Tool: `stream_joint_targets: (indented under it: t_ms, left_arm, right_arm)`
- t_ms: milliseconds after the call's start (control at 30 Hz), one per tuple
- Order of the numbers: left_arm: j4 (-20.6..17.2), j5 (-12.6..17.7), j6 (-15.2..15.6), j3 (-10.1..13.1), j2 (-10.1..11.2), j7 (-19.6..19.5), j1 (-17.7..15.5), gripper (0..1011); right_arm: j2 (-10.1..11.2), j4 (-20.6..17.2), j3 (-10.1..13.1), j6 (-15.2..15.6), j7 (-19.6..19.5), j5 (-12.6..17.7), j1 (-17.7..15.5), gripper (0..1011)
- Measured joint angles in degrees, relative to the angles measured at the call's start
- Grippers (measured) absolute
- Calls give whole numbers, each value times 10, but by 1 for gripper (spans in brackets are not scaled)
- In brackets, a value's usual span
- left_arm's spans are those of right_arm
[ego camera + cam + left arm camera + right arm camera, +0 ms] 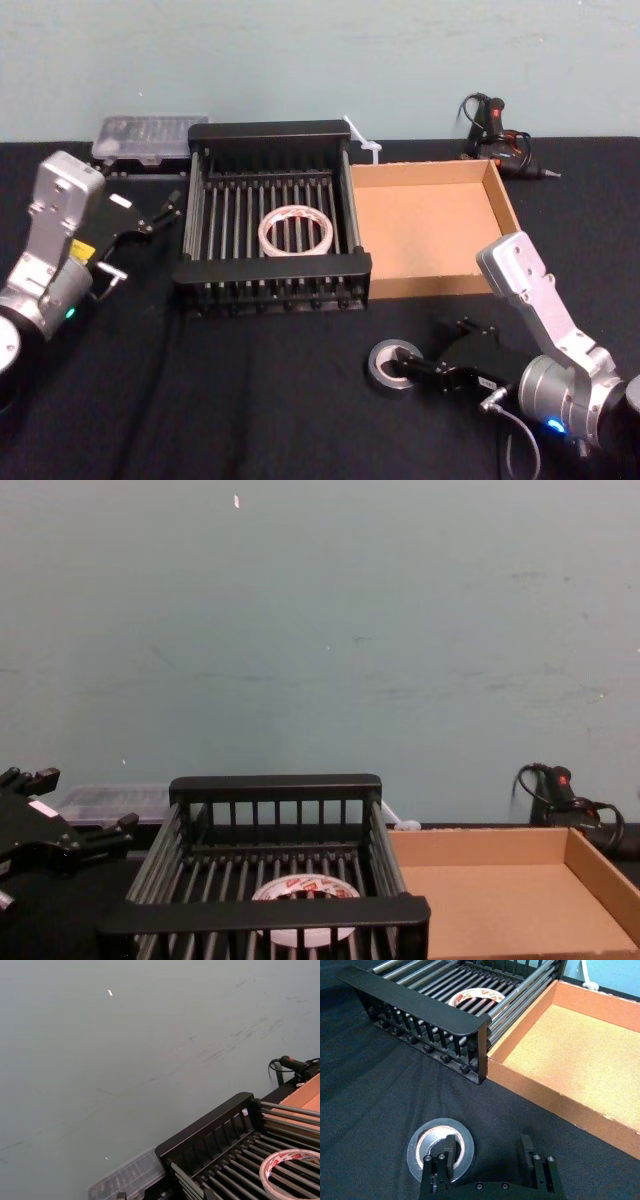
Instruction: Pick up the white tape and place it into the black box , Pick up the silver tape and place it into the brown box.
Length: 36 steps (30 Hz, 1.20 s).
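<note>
Right hand (pixel 487 1156) reaches low, fingers spread, over the silver tape (pixel 440 1147).

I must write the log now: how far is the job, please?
Done: the white tape lies inside the black box. In hand: the right pincer is open, one finger in the core of the silver tape on the cloth. Left: lift it into the brown box. The left pincer waits beside the black box.

The head view looks down on the black box (pixel 272 228) from above and in front. The chest view faces its near rim level, closer. The left wrist view crosses its far corner toward the wall; the right wrist view, low, shares its front corner.
</note>
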Motion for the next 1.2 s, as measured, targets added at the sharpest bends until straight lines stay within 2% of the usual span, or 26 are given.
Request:
stream_joint_targets:
  t_ms: [167, 267, 333, 367, 567, 600, 633, 700, 1100, 1133, 1200]
  left_arm:
    - [0, 0, 0, 0, 0, 0, 0, 1001]
    - [0, 0, 0, 0, 0, 0, 0, 1001]
    - [0, 0, 0, 0, 0, 0, 0, 1001]
    - [0, 0, 0, 0, 0, 0, 0, 1001]
    - [0, 0, 0, 0, 0, 0, 0, 1001]
    - [0, 0, 0, 0, 0, 0, 0, 1001]
    - [0, 0, 0, 0, 0, 0, 0, 1001]
    - [0, 0, 0, 0, 0, 0, 0, 1001]
    - [0, 0, 0, 0, 0, 0, 0, 1001]
    - [0, 0, 0, 0, 0, 0, 0, 1001]
    - [0, 0, 0, 0, 0, 0, 0, 1002]
  right_arm:
    - [0, 0, 0, 0, 0, 0, 0, 705]
    - [0, 0, 0, 0, 0, 0, 0, 575]
    - [0, 0, 0, 0, 0, 0, 0, 534]
    - [0, 0, 0, 0, 0, 0, 0, 474]
    - [0, 0, 0, 0, 0, 0, 0, 300]
    - [0, 0, 0, 0, -1, 0, 0, 300]
    - [0, 0, 0, 0, 0, 0, 0, 231]
    - [0, 0, 0, 0, -1, 0, 0, 169]
    - [0, 0, 1, -1, 1, 1, -1, 148]
    - [1, -4, 4, -26, 8, 5, -8, 148]
    - [1, -6, 5, -35, 10, 7, -10, 148]
